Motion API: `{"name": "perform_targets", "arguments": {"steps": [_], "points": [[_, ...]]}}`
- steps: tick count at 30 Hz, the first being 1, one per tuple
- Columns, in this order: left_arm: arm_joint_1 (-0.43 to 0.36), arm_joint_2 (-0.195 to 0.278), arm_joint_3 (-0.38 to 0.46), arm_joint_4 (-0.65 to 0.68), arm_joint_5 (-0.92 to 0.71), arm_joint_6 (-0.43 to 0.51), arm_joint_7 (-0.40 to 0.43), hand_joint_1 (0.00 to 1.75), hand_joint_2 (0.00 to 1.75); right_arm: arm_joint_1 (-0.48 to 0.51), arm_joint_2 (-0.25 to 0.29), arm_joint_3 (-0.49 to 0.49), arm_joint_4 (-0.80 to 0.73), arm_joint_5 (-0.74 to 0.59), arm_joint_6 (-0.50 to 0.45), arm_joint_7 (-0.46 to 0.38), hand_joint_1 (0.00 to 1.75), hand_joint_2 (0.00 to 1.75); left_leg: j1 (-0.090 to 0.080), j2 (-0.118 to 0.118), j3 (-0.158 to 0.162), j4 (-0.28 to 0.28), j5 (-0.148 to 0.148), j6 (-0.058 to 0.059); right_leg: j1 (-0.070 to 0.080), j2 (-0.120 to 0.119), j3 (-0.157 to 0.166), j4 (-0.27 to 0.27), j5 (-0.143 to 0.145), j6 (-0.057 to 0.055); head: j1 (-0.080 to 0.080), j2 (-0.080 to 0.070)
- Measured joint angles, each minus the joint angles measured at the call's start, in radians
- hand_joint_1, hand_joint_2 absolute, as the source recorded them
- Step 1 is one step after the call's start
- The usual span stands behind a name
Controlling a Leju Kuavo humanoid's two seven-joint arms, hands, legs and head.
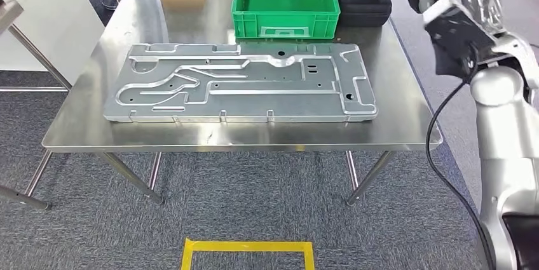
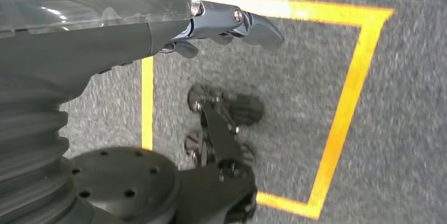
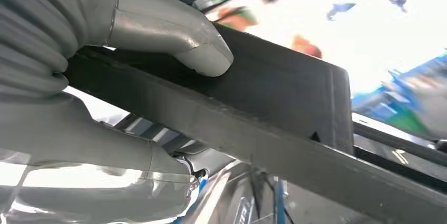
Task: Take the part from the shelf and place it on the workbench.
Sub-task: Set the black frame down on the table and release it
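Grey carpet w/ yellow tape square (image 1: 248, 252); steel workbench (image 1: 89, 105) ahead. Left hand (image 2: 232, 23) hangs over the carpet, fingers loose, holding nothing. Flat grey machined plate (image 1: 241, 82) lies mid-bench, green plastic crate (image 1: 284, 3) behind it. Right hand (image 3: 132, 87) grips dark rectangular part (image 3: 274, 103), raised at bench's right.

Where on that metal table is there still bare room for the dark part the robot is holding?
The workbench is bare along its right edge, beside the large metal plate, and at the left rear beside the green bin. The middle is crowded. The right hand grips the dark part.
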Motion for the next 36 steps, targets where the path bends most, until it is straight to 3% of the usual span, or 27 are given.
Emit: {"name": "perform_targets", "arguments": {"steps": [2, 4, 5, 6, 7, 9, 11, 17, 19, 21, 22, 23, 24, 25, 27, 29, 31, 33, 36], "points": [[-0.005, 0.0, 0.0, 0.0, -0.008, -0.015, -0.014, 0.0, 1.75, -0.084, 0.005, 0.088, 0.126, 0.127, -0.016, 0.023, 1.62, 1.75, 0.005, 0.0, 0.005, -0.012, 0.008, 0.007, -0.002, 0.0, -0.036, 0.079, -0.046, 0.006, 0.001, 0.0], [-0.008, 0.0, 0.001, 0.0, -0.016, -0.03, -0.035, 0.0, 1.75, -0.145, 0.023, 0.184, 0.247, 0.236, -0.021, 0.05, 1.62, 1.75, 0.005, -0.002, 0.006, -0.012, 0.009, 0.01, -0.002, 0.0, -0.101, 0.209, -0.101, 0.011, 0.002, 0.0], [-0.009, 0.0, 0.001, 0.0, -0.02, -0.036, -0.045, 0.0, 1.75, -0.163, 0.038, 0.232, 0.302, 0.283, -0.02, 0.064, 1.62, 1.75, 0.005, -0.003, 0.007, -0.012, 0.007, 0.01, -0.003, -0.001, -0.125, 0.252, -0.108, 0.013, 0.002, 0.0], [-0.01, 0.0, 0.002, 0.0, -0.024, -0.041, -0.056, 0.0, 1.75, -0.175, 0.055, 0.28, 0.352, 0.325, -0.015, 0.077, 1.62, 1.75, 0.006, -0.004, 0.008, -0.011, 0.005, 0.009, -0.004, -0.001, -0.134, 0.261, -0.097, 0.014, 0.002, 0.0], [-0.01, 0.0, 0.002, 0.0, -0.029, -0.046, -0.064, 0.0, 1.75, -0.183, 0.075, 0.325, 0.396, 0.362, -0.009, 0.089, 1.62, 1.75, 0.006, -0.005, 0.011, -0.008, 0.002, 0.006, -0.006, -0.001, -0.124, 0.229, -0.066, 0.014, 0.002, 0.0], [-0.011, 0.0, 0.002, 0.0, -0.035, -0.054, -0.076, 0.0, 1.75, -0.191, 0.118, 0.405, 0.471, 0.417, 0.003, 0.108, 1.62, 1.75, 0.006, -0.008, 0.013, 0.0, -0.008, -0.001, -0.008, -0.001, -0.068, 0.1, 0.008, 0.011, 0.002, 0.0], [-0.013, 0.001, 0.002, 0.0, -0.038, -0.059, -0.082, 0.0, 1.75, -0.193, 0.161, 0.47, 0.53, 0.451, 0.009, 0.124, 1.62, 1.75, 0.003, -0.009, 0.01, 0.01, -0.016, -0.011, -0.005, 0.002, -0.03, 0.01, 0.035, 0.004, 0.0, 0.0], [-0.016, 0.003, 0.002, 0.0, -0.044, -0.06, -0.084, 0.0, 1.75, -0.183, 0.208, 0.532, 0.584, 0.47, 0.005, 0.137, 1.62, 1.75, 0.002, -0.01, 0.006, 0.011, -0.018, -0.021, 0.0, 0.004, -0.027, -0.003, 0.027, -0.008, -0.002, 0.0], [-0.016, 0.006, 0.003, 0.0, -0.049, -0.06, -0.084, 0.0, 1.75, -0.172, 0.248, 0.566, 0.622, 0.471, -0.034, 0.139, 1.62, 1.75, 0.006, -0.007, -0.026, 0.081, -0.061, -0.036, -0.003, 0.001, -0.02, -0.008, 0.025, -0.024, -0.004, 0.0], [-0.015, 0.009, 0.006, 0.0, -0.052, -0.06, -0.084, 0.0, 1.75, -0.161, 0.282, 0.588, 0.655, 0.472, -0.087, 0.138, 1.62, 1.75, 0.009, -0.005, -0.098, 0.226, -0.126, -0.048, -0.007, -0.001, -0.011, -0.013, 0.022, -0.037, -0.006, 0.0], [-0.015, 0.01, 0.007, 0.0, -0.053, -0.06, -0.086, 0.0, 1.75, -0.155, 0.289, 0.594, 0.663, 0.474, -0.107, 0.137, 1.62, 1.75, 0.01, -0.005, -0.128, 0.28, -0.139, -0.05, -0.006, 0.0, -0.009, -0.013, 0.02, -0.037, -0.006, 0.0], [-0.014, 0.011, 0.008, 0.0, -0.055, -0.06, -0.087, 0.0, 1.75, -0.146, 0.294, 0.598, 0.67, 0.476, -0.128, 0.134, 1.62, 1.75, 0.01, -0.005, -0.144, 0.301, -0.133, -0.05, -0.006, 0.0, -0.006, -0.013, 0.018, -0.038, -0.007, 0.0], [-0.014, 0.013, 0.009, 0.0, -0.058, -0.06, -0.089, 0.0, 1.75, -0.136, 0.296, 0.601, 0.676, 0.477, -0.153, 0.131, 1.62, 1.75, 0.01, -0.005, -0.14, 0.28, -0.108, -0.049, -0.006, 0.0, -0.003, -0.013, 0.016, -0.036, -0.007, 0.0], [-0.013, 0.016, 0.009, 0.0, -0.062, -0.06, -0.09, 0.0, 1.75, -0.127, 0.297, 0.603, 0.681, 0.476, -0.18, 0.128, 1.62, 1.75, 0.01, -0.005, -0.116, 0.22, -0.067, -0.047, -0.006, 0.001, 0.001, -0.012, 0.012, -0.034, -0.007, 0.0], [-0.014, 0.02, 0.009, 0.0, -0.07, -0.057, -0.093, 0.0, 1.75, -0.114, 0.297, 0.604, 0.689, 0.472, -0.237, 0.117, 0.81, 0.87, 0.009, -0.005, -0.054, 0.078, -0.002, -0.041, -0.005, 0.001, 0.008, -0.011, 0.006, -0.027, -0.007, 0.0], [-0.014, 0.023, 0.009, 0.0, -0.076, -0.051, -0.094, 0.0, 1.75, -0.106, 0.297, 0.604, 0.698, 0.467, -0.284, 0.103, 0.0, 0.0, 0.005, -0.006, -0.025, 0.017, 0.01, -0.033, -0.002, 0.002, 0.008, -0.012, 0.005, -0.018, -0.007, 0.0], [-0.014, 0.024, 0.009, 0.0, -0.082, -0.042, -0.094, 0.0, 1.75, -0.096, 0.297, 0.604, 0.705, 0.462, -0.311, 0.088, 0.0, 0.0, 0.004, -0.006, -0.022, 0.012, 0.01, -0.023, 0.0, 0.003, 0.009, -0.015, 0.004, -0.007, -0.007, 0.0], [-0.014, 0.025, 0.009, 0.0, -0.092, -0.031, -0.094, 0.0, 1.75, -0.085, 0.296, 0.603, 0.71, 0.453, -0.328, 0.071, 0.0, 0.0, 0.007, -0.005, -0.018, 0.004, 0.014, -0.01, -0.002, 0.003, 0.0, 0.008, -0.016, 0.002, -0.006, 0.0], [-0.016, 0.026, 0.009, 0.0, -0.107, -0.014, -0.091, 0.0, 1.75, -0.067, 0.294, 0.601, 0.718, 0.43, -0.355, 0.045, 0.0, 0.0, 0.006, -0.005, -0.015, -0.001, 0.015, 0.004, -0.002, 0.002, -0.08, 0.177, -0.102, 0.009, -0.005, 0.0]]}}
